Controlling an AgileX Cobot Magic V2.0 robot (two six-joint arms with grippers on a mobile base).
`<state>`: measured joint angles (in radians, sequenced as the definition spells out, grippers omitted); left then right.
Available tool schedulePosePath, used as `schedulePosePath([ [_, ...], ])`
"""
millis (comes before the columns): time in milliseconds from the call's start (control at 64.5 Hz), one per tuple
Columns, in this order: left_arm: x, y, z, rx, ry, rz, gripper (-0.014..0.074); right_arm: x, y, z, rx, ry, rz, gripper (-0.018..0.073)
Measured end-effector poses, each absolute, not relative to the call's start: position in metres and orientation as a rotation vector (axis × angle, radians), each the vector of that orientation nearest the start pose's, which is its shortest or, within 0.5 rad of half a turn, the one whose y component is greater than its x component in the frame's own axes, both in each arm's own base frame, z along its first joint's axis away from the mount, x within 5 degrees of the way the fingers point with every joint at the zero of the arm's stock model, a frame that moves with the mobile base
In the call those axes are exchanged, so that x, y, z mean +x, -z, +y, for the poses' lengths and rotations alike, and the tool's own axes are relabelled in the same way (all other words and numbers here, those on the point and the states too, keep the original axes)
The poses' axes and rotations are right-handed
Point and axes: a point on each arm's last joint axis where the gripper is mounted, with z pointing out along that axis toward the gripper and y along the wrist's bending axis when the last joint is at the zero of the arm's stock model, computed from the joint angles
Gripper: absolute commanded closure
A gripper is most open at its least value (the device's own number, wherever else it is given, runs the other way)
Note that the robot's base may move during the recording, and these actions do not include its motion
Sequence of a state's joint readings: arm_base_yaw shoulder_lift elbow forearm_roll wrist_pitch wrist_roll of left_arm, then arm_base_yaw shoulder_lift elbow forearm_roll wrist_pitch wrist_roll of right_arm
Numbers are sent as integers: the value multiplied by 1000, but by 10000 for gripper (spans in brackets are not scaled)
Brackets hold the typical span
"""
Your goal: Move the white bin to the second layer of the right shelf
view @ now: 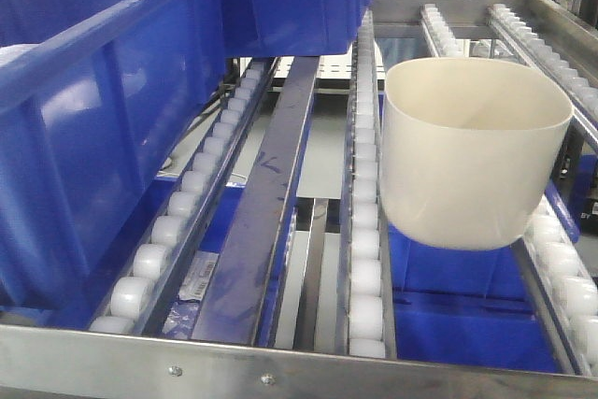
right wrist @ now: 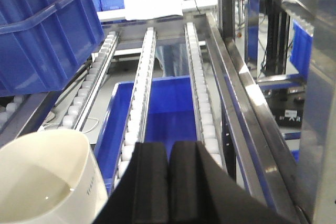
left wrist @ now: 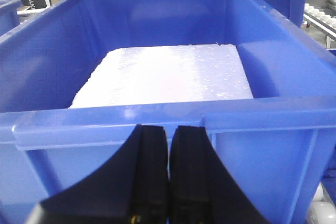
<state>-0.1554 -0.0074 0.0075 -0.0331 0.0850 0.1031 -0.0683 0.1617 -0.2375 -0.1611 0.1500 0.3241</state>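
The white bin (view: 472, 151) sits a little tilted across two roller lanes (view: 366, 259) of the right shelf second layer, on its right side, with no gripper on it in the front view. In the right wrist view the bin's rim (right wrist: 42, 182) shows at the lower left. My right gripper (right wrist: 169, 148) is just to its right over the roller lanes (right wrist: 139, 103), shut with nothing between its fingers. My left gripper (left wrist: 169, 129) is shut and empty, close against the front wall of a blue crate (left wrist: 157, 24).
The blue crate holds a white foam slab (left wrist: 168, 74). Large blue crates (view: 93, 119) fill the left lanes of the shelf. Another blue crate (right wrist: 163, 108) lies on the level below. A steel frame rail (view: 280, 366) crosses the front, and steel uprights (right wrist: 231, 3) stand at the right.
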Motion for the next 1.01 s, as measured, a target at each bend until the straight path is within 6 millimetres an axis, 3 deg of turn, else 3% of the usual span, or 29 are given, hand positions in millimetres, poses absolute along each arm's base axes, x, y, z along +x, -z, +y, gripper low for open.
schedulePosePath([
  [186, 55, -203, -9, 179, 69, 1559, 512, 52, -232, -6, 194, -49, 1541, 494],
  [372, 55, -203, -9, 179, 69, 1559, 512, 56, -196, -6, 193, -49, 1600, 494],
  [1008, 55, -203, -9, 179, 69, 1559, 512, 57, -197, -5, 181, -57, 1561, 494],
])
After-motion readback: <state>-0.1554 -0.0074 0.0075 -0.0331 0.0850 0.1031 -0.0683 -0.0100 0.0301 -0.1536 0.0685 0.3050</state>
